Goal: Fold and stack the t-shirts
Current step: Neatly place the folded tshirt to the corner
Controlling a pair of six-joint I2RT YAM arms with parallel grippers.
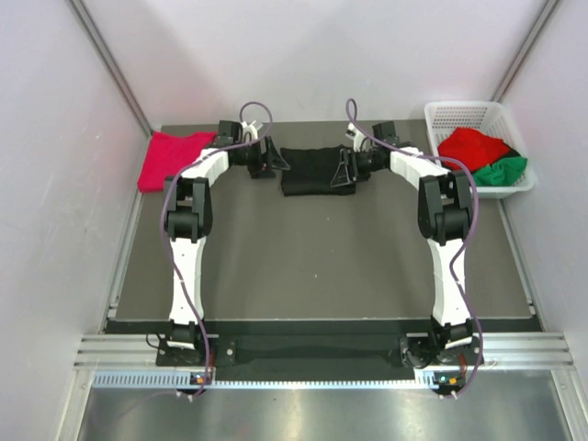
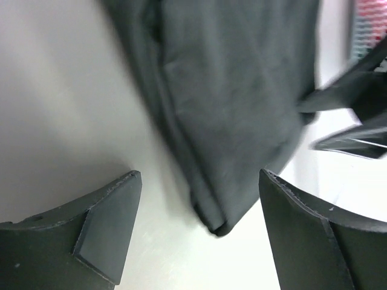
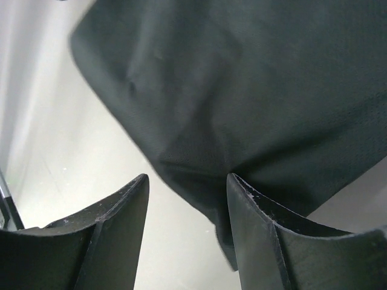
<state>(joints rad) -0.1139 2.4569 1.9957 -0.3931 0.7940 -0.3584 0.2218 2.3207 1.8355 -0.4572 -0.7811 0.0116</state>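
In the upper centre of the top view, beyond the arm bases, the black t-shirt (image 1: 308, 172) lies folded in a flat band on the table (image 1: 312, 266). It looks soft, light and limp, so I judge it is best taken at its two short ends, through all layers. The left gripper (image 2: 199, 175) stands wide open at the left end and the right gripper (image 3: 187, 176) about half open at the right end. Neither holds anything. Farther back, a crimson-pink t-shirt (image 1: 173, 158) lies at upper left, and red (image 1: 473, 145) and green (image 1: 503, 170) ones fill the basket (image 1: 459, 112) at upper right.

White arms (image 1: 186, 266), black joints (image 1: 190, 209), purple cables (image 1: 164, 217), black end effectors (image 2: 199, 175) (image 3: 187, 177).
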